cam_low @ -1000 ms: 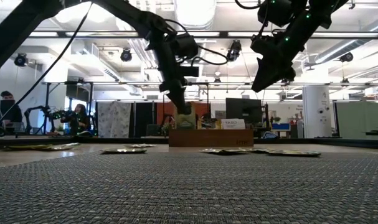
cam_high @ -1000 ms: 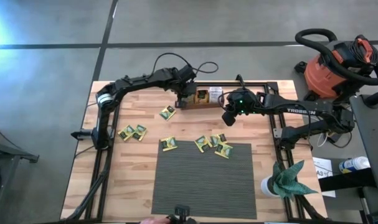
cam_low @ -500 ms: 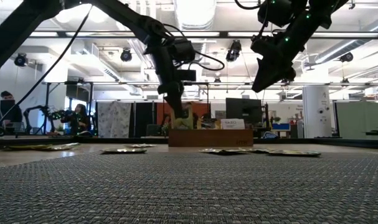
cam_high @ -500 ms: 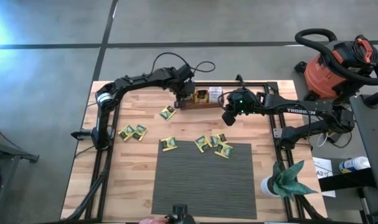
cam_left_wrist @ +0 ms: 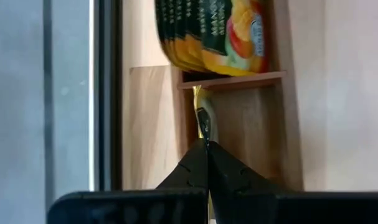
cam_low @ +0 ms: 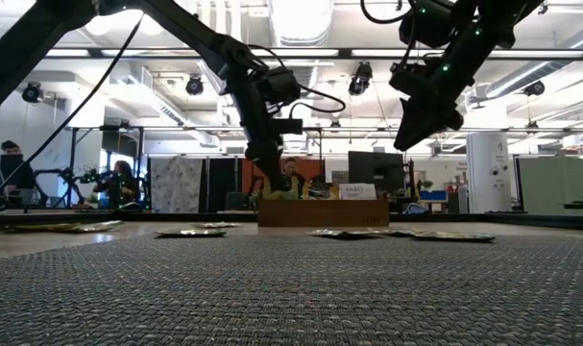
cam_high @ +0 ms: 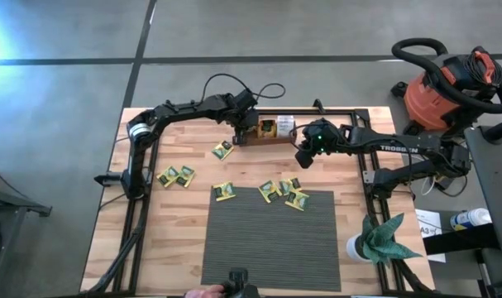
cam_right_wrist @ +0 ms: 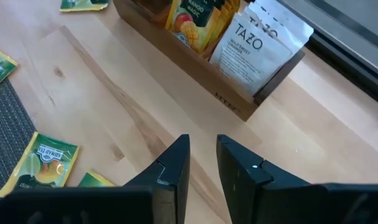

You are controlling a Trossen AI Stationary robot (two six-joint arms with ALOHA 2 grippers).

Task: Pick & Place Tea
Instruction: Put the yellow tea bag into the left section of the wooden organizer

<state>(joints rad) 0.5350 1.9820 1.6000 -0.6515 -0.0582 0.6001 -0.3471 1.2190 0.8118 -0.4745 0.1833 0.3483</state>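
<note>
L gripper (cam_left_wrist: pixel 207 144) jaws pinch a thin, floppy sachet (cam_left_wrist: pixel 204 115) by its edge over tray (cam_high: pixel 271 136) near table's far edge; R gripper (cam_right_wrist: pixel 203 149) jaws slightly apart, empty.

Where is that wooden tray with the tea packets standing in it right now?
From above, the wooden tray sits at the table's far edge, near the middle, between the left gripper and right gripper; one loose tea packet lies just in front.

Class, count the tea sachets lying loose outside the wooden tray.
7 sachets: one near the tray, two at left, one at the mat's corner, three on its top edge; overlaps may hide more.
</note>
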